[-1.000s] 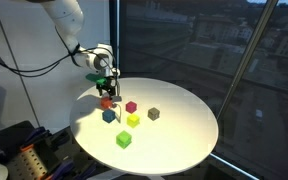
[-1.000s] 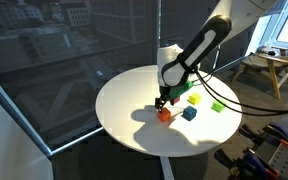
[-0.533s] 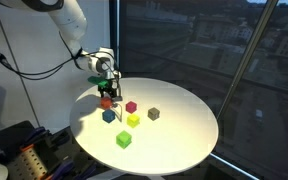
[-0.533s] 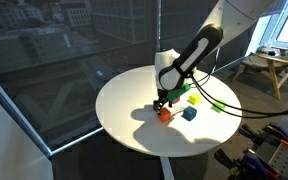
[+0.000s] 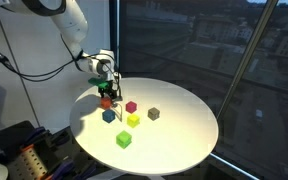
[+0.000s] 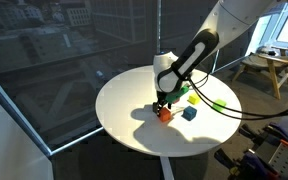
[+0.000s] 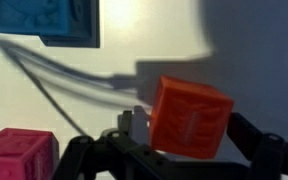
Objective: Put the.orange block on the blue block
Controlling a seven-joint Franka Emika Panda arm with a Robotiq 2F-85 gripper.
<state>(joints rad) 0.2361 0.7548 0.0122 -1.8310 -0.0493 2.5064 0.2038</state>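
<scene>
Orange block (image 7: 189, 118) between fingers (image 7: 256, 142)

Round white table (image 5: 184, 130), in an exterior view. Lying on it: yellow block (image 5: 133, 120); from it, magenta block (image 5: 131, 107) at 12 o'clock, blue block (image 5: 109, 116) at 9, green block (image 5: 124, 139) at 7, grey block (image 5: 154, 114) at 2.

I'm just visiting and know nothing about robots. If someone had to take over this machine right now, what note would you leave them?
The gripper: its fingers straddle the orange block; whether they clamp it is unclear.
The orange block: tilted between the fingers, at table level or just above.
The blue block: nearby on the table, top bare.
Done: gripper at the orange block.
Left: grip, lift, set it on the blue block.
</scene>
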